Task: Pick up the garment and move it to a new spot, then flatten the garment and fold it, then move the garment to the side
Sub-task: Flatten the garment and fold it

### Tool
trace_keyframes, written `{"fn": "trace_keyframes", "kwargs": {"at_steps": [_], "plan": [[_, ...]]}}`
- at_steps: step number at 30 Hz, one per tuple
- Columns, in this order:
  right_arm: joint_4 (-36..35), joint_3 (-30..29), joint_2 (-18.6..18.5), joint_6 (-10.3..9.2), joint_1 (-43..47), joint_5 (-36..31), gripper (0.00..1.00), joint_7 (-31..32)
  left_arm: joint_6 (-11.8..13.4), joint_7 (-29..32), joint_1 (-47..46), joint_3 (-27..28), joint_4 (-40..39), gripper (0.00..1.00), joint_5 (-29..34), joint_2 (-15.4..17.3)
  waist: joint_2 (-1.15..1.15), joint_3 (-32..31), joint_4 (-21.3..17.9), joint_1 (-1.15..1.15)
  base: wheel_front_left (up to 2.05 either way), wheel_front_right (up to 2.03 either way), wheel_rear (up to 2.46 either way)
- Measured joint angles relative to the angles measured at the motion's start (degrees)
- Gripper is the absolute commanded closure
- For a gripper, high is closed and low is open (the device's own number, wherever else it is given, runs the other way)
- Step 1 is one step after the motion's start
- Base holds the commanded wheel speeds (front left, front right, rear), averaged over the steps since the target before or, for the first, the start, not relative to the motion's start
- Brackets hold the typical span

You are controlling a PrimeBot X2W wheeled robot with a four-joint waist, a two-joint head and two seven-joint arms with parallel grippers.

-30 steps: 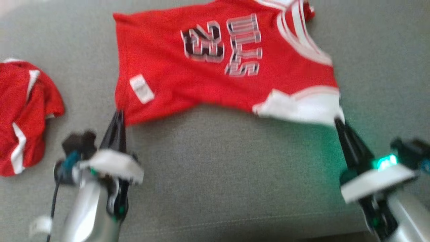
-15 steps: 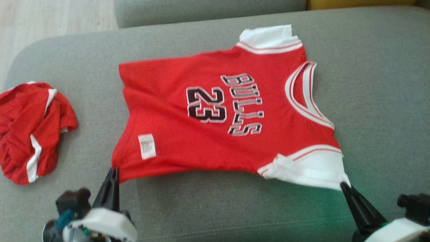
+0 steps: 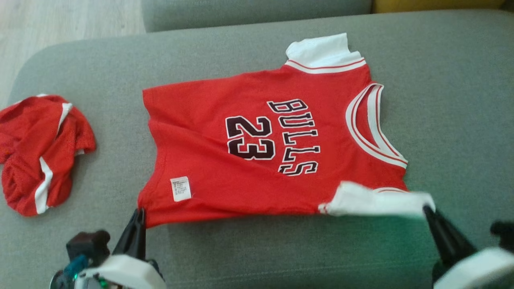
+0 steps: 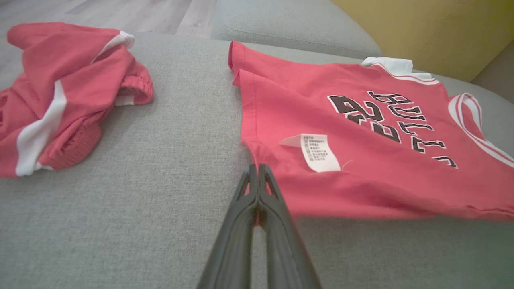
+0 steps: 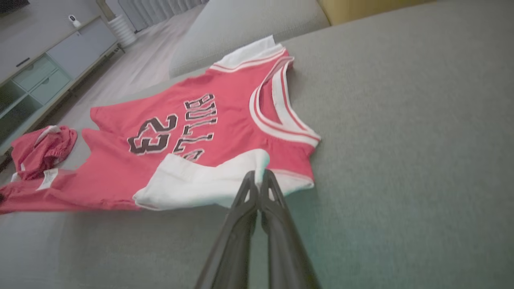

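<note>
Garment (image 3: 257, 160) spreads ahead; left jaws clench its hem corner, right jaws its (white) sleeve.

Head view: high, angled forward and down onto grey sofa seat (image 3: 257, 249); mid range, whole jersey (image 3: 249, 160) in frame.

Left wrist view: low, close to the seat, sighted along left gripper (image 4: 257, 167) from the hem corner, facing toward yellow backdrop (image 4: 421, 28).

Right wrist view: low, close, sighted along right gripper (image 5: 257, 173) from the sleeve end, facing toward floor (image 5: 132, 68) and cabinet (image 5: 52, 68).

Common to all three: jersey print, red shorts (image 3: 40, 156), seat fabric.
</note>
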Motion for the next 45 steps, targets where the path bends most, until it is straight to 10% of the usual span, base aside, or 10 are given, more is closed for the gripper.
{"fn": "trace_keyframes", "kwargs": {"at_steps": [23, 25, 26, 27, 36, 45], "plan": [[31.5, 17.4, -13.6, 0.0, -41.9, 3.6, 1.0, -10.2, -1.6, 4.5, -21.0, -2.7, 9.9, 1.0, -2.1, -0.3, 0.0, 11.1, 2.8, 0.02, 0.0, 0.0, 0.0], [34.3, 19.3, -13.6, 0.0, -43.1, 4.4, 0.16, -11.0, -1.7, 5.0, -21.0, -3.2, 12.2, 1.0, -2.6, -0.4, 0.0, 11.5, 2.8, 0.02, 0.0, 0.0, 0.0], [36.2, 20.3, -13.4, 0.0, -43.5, 4.9, 0.0, -13.2, -1.7, 5.7, -21.0, -3.5, 13.7, 0.8, -3.3, -0.7, 0.0, 11.6, 2.9, 0.02, 0.0, 0.0, 0.0], [37.1, 20.3, -13.3, 0.0, -43.5, 4.9, 0.0, -14.5, -1.7, 5.6, -20.9, -3.5, 14.0, 0.0, -3.6, -0.8, 0.0, 11.5, 2.9, 0.01, 0.0, 0.0, 0.0], [36.0, 10.0, -8.7, 0.0, -39.8, -4.7, 0.0, -27.1, 2.1, -8.2, -17.8, -3.6, 10.6, 0.0, 0.9, -1.0, 0.0, 8.5, 2.7, 0.01, 0.0, 0.0, 0.0], [22.1, 2.2, -1.0, 0.0, -25.8, -13.5, 0.0, -24.0, 3.1, -14.1, -16.5, -3.6, 6.0, 0.0, 3.3, -0.8, 0.0, 4.6, 1.6, 0.0, 0.0, 0.0, 0.0]]}}
